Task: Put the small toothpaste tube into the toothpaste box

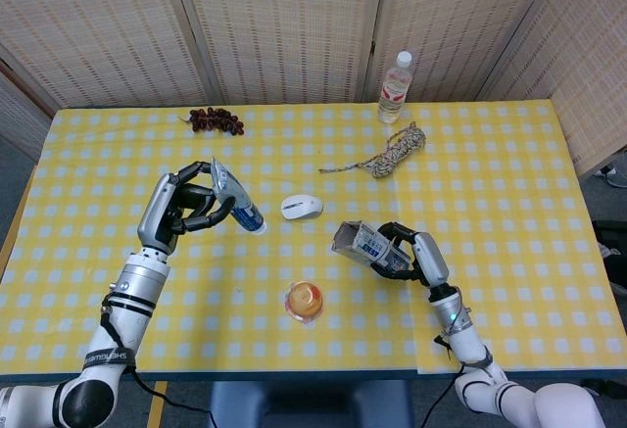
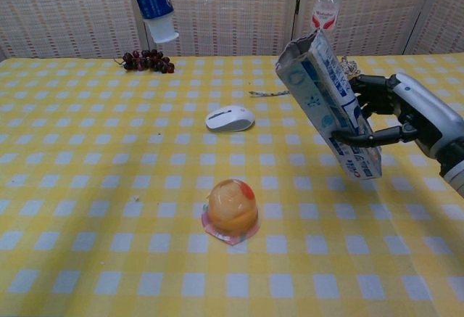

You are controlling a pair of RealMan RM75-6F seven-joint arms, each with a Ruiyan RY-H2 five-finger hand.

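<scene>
Above the table, both items lifted
Left hand gripping toothpaste tube; right hand clamped around tilted toothpaste box.

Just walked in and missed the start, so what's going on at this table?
The robot is working with both hands above the table. Its left hand holds a small toothpaste tube up in the air, cap end down. Its right hand holds the toothpaste box lifted and tilted, open end up towards the tube. The tube is not in the box; the two are apart. A computer mouse and a jelly cup lie on the table between them.
</scene>
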